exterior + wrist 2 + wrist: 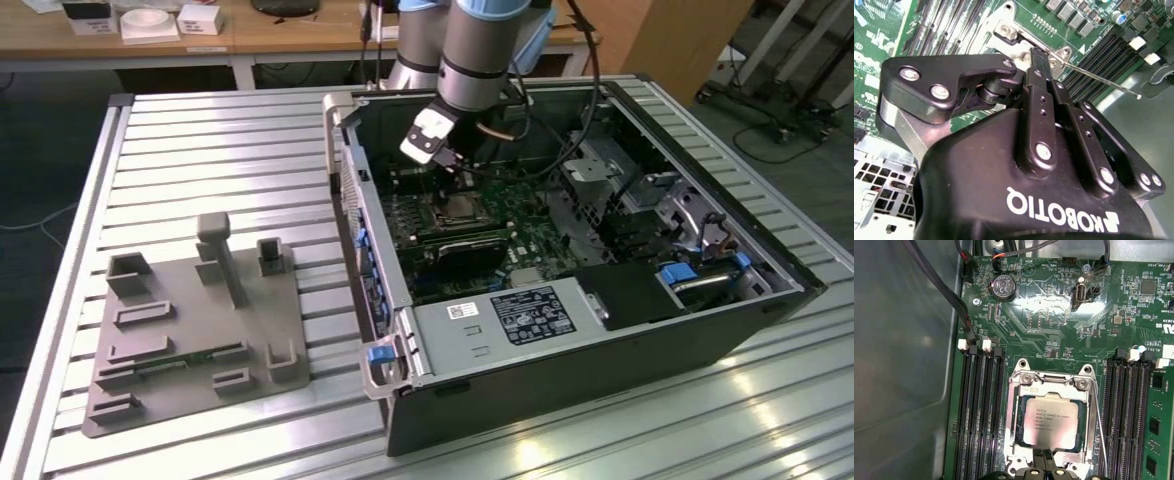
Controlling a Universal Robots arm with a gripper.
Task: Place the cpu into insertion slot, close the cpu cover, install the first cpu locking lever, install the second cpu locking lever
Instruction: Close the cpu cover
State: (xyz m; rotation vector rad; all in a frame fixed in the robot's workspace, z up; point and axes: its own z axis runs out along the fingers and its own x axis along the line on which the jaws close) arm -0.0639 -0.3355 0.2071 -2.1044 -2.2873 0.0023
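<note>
Your arm (475,50) drops steeply from above toward the cpu cover (1054,386), its wrist (430,135) angled over it. Your gripper (1040,57) points down with fingers closed together, tips (1046,471) at one edge of that cover's frame; contact is unclear.

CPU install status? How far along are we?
Done: silvery square cpu sits in the dark metal-rimmed insertion slot, thin silvery windowed cpu cover lies down over it. In hand: gripper at the cover's edge. Left: thin wire locking lever looks unlatched.
</note>
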